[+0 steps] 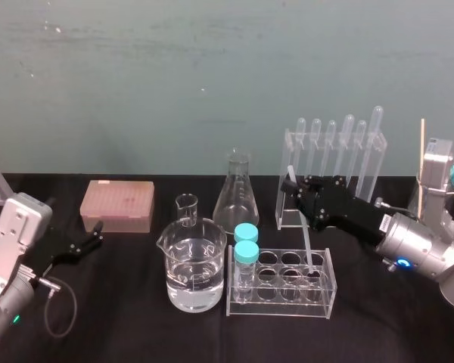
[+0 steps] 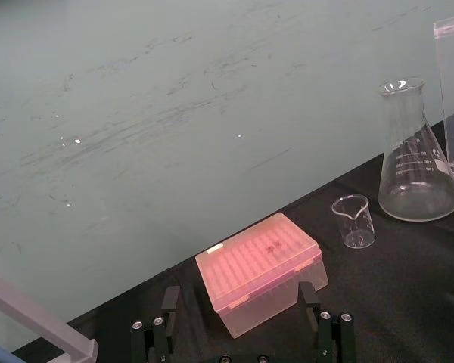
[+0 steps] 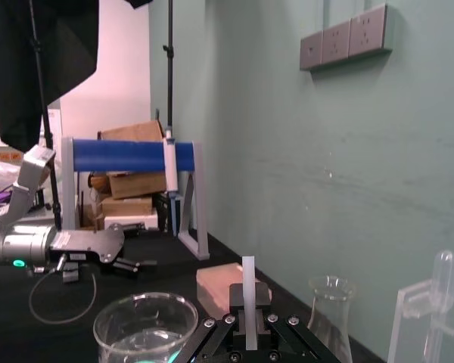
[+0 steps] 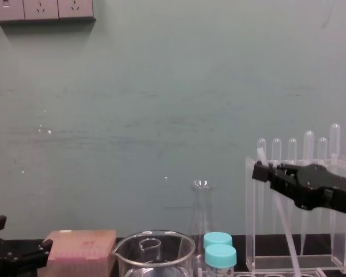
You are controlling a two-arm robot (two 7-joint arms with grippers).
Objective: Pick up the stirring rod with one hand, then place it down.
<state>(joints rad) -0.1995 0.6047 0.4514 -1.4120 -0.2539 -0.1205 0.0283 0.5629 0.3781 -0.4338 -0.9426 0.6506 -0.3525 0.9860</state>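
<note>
The stirring rod [image 1: 304, 234] is a thin whitish stick, tilted, with its lower end down in a well of the low clear tube rack [image 1: 281, 302]. My right gripper [image 1: 293, 187] reaches in from the right and is shut on the rod near its top. In the chest view the rod [image 4: 279, 213] slants down from the right gripper [image 4: 259, 171]. In the right wrist view the rod [image 3: 248, 291] stands up from between the fingers. My left gripper [image 1: 91, 239] rests at the far left, open, with nothing in it [image 2: 242, 333].
A pink tip box [image 1: 117, 206] lies at the back left. A large beaker of water [image 1: 195, 265], a small beaker [image 1: 187, 208] and a conical flask [image 1: 235, 197] stand mid-table. Two blue-capped tubes [image 1: 246, 243] sit in the low rack. A tall clear rack of pipettes [image 1: 333, 162] stands behind.
</note>
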